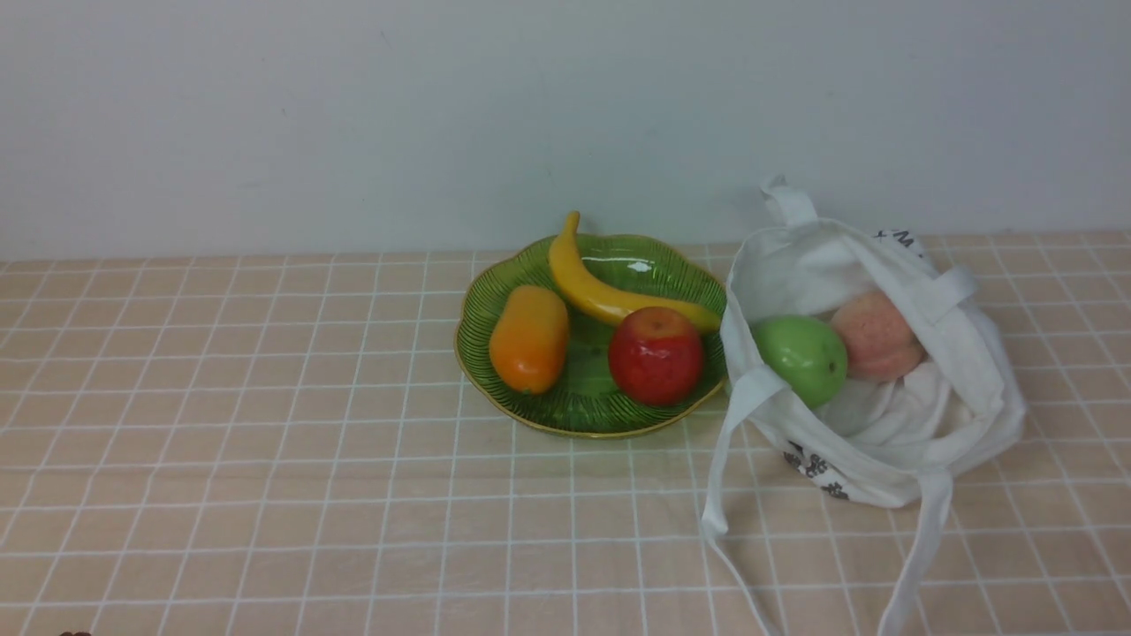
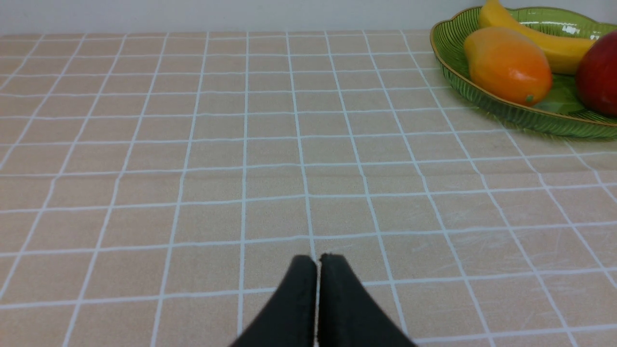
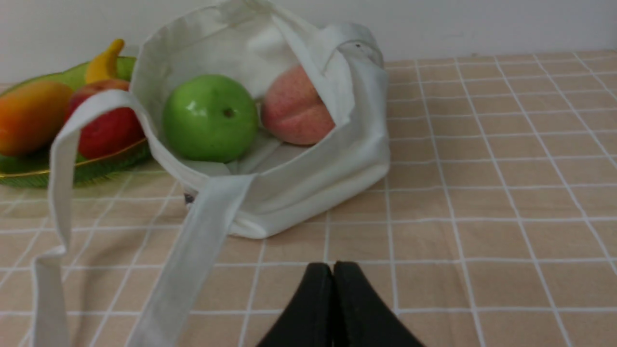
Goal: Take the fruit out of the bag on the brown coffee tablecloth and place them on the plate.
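Right gripper (image 3: 333, 264) closed and empty in its wrist view, green apple (image 3: 210, 118) and peach (image 3: 296, 107) inside the bag (image 3: 308, 185) — its loose strap (image 3: 193, 260) could snag the fingers — and in front, a reach might drag cloth against the plate (image 1: 588, 424).

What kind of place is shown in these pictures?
Probably an indoor test tabletop for a robot: a grid-patterned tablecloth against a plain wall, with a closed gripper near a cloth bag.
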Controlling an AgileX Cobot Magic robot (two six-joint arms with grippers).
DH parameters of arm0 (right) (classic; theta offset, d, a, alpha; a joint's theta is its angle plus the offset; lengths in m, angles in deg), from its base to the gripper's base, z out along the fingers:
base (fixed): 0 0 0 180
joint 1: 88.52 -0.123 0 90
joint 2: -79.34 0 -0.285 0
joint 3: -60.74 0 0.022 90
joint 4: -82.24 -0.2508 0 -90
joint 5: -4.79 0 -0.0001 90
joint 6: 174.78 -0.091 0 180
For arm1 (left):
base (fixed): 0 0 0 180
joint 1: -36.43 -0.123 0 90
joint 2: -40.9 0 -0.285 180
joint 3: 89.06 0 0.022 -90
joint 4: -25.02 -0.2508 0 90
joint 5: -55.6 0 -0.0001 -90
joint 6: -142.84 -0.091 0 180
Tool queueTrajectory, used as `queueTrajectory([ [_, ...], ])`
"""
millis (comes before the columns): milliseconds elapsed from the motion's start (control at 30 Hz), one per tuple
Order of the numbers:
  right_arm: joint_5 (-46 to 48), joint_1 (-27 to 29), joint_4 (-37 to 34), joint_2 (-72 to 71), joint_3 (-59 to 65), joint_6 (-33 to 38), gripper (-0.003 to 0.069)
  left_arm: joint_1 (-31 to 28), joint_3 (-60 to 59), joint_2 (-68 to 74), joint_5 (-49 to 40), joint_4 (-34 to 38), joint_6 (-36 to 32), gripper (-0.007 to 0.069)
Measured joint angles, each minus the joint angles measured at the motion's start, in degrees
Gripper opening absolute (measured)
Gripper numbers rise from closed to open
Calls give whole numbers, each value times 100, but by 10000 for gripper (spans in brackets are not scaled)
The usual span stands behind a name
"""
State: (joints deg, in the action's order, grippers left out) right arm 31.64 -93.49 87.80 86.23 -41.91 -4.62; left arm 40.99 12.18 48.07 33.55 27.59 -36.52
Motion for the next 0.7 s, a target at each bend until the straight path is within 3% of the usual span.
queueTrajectory([
  [133, -129, 245, 0, 0, 46, -11, -15, 0, 0, 0, 0, 0, 0, -8],
  [700, -412, 282, -69, 0, 91, -24, -15, 0, 0, 0, 0, 0, 0, -8],
])
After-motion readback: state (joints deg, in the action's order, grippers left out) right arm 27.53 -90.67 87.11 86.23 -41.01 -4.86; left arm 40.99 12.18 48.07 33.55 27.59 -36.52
